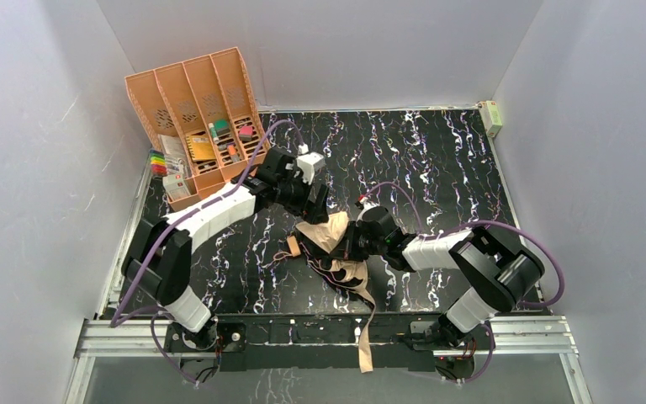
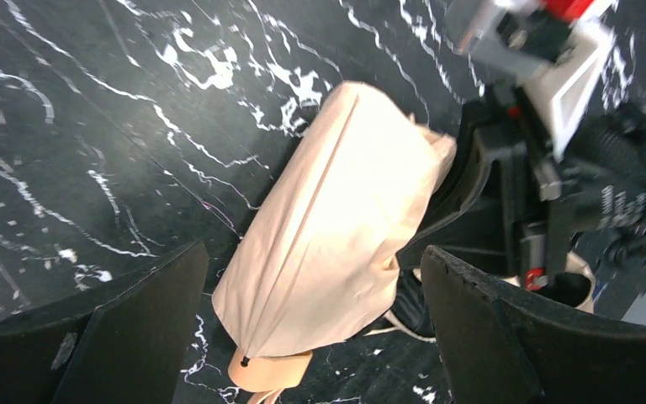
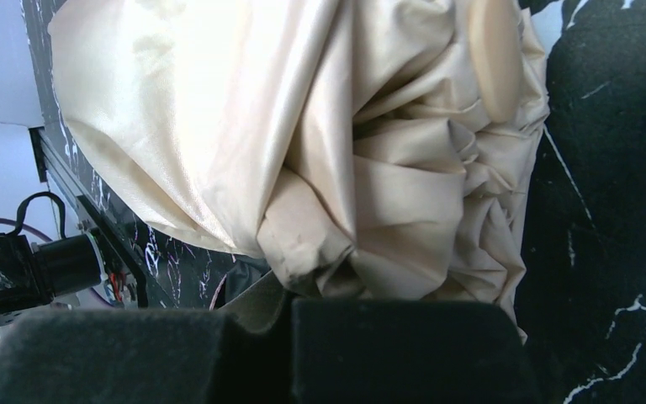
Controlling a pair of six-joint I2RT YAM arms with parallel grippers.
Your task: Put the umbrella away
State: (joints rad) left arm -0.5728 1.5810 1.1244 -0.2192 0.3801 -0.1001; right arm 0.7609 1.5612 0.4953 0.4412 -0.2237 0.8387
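**A:** Where do we find the umbrella?

**B:** We see it lying collapsed on the black marbled table, well apart from the orange slotted organizer and on the side of it that faces the arm bases. A tan strap trails farther from the organizer and hangs over the table's near edge.

**A:** And the left gripper?

**B:** It hangs over the end of the umbrella nearer the organizer. In the left wrist view its fingers stand wide apart, with the peach bundle lying between them. We see bare table between one finger and the fabric. The other finger is just beside the cloth, and we cannot tell whether it touches.

**A:** What about the right gripper?

**B:** It sits at the umbrella's middle. In its own view the pads are pressed together with a fold of the crumpled fabric pinched between them.

**A:** Is the organizer holding anything?

**B:** We make out small colourful items in its slots, too small to name.
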